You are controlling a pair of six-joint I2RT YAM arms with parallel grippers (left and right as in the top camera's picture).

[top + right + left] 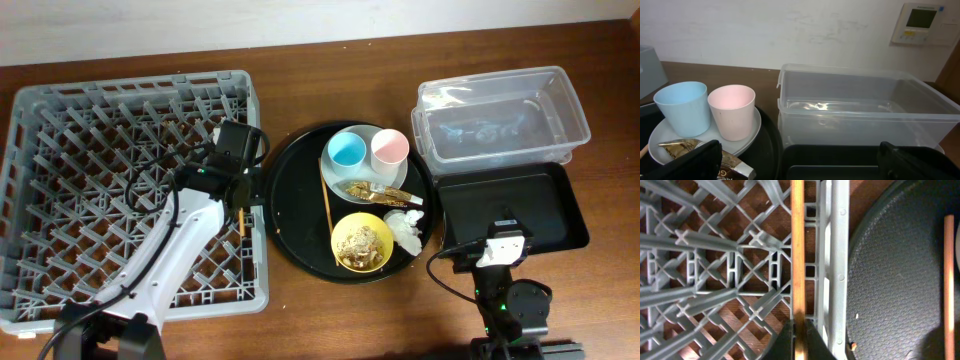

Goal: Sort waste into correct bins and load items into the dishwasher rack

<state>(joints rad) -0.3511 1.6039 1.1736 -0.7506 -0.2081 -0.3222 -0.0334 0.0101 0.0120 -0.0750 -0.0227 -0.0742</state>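
Observation:
My left gripper (241, 206) (799, 341) is shut on one wooden chopstick (798, 255) over the right edge of the grey dishwasher rack (100, 150) (837, 255). The other chopstick (326, 200) (949, 280) lies on the round black tray (295, 200). The plate (368, 172) (752, 131) holds the blue cup (347, 151) (682, 107), the pink cup (390, 148) (732, 110) and the brown-gold wrapper (378, 191) (685, 147). The yellow bowl (340, 232) holds beige food scraps (362, 243). The white napkin (405, 225) lies beside it. My right gripper (503, 228) (800, 165) is open and empty over the black rectangular tray (520, 195) (840, 155).
The clear tub (500, 115) (865, 107) stands behind the black rectangular tray at the back right. The round tray sits between the rack and the bins. A white wall with a control panel (922, 22) is behind the table.

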